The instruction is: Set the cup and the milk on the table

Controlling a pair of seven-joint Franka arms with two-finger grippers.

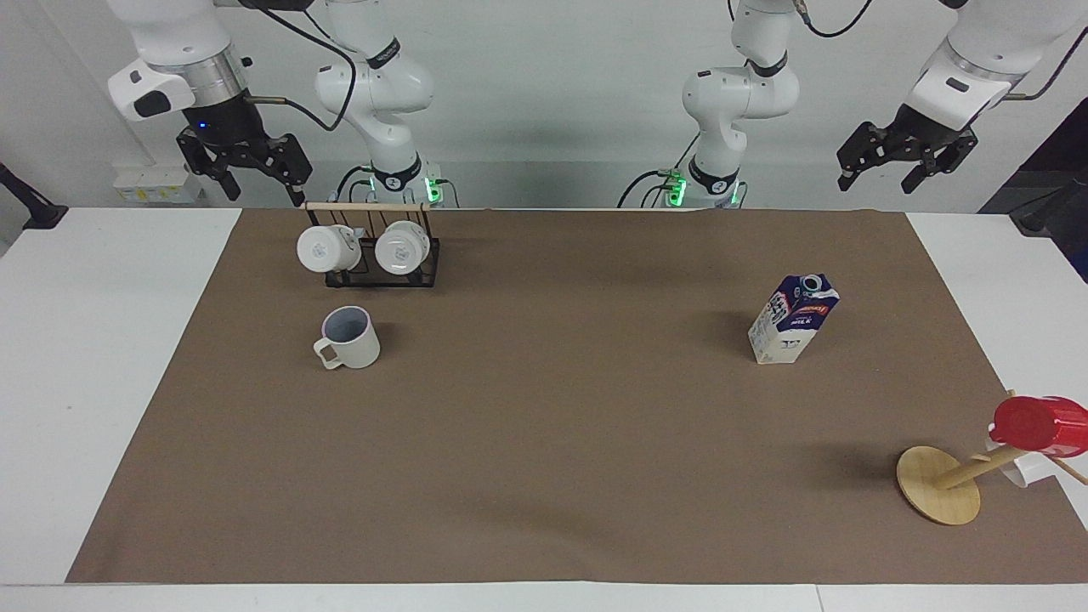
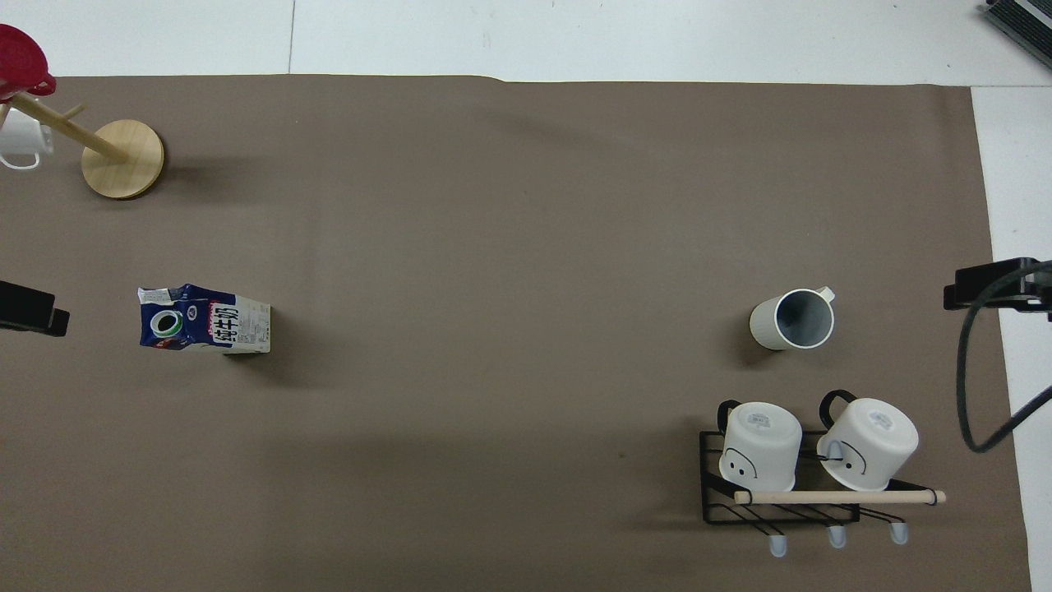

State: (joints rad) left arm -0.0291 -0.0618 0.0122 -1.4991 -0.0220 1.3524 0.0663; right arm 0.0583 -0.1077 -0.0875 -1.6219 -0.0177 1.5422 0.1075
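Blue-topped milk carton (image 1: 792, 320) lettered in Chinese, upright on brown mat (image 1: 561, 425)

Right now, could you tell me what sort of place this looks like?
Probably a robotics lab staged as a kitchen counter: two open grippers, left and right, wait above a brown mat holding a cup and milk.

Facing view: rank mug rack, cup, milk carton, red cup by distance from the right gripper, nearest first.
From the right gripper, raised over its table end:
1. mug rack, just below it
2. cup, beside the rack
3. milk carton, toward the left arm's end
4. red cup, on the wooden stand
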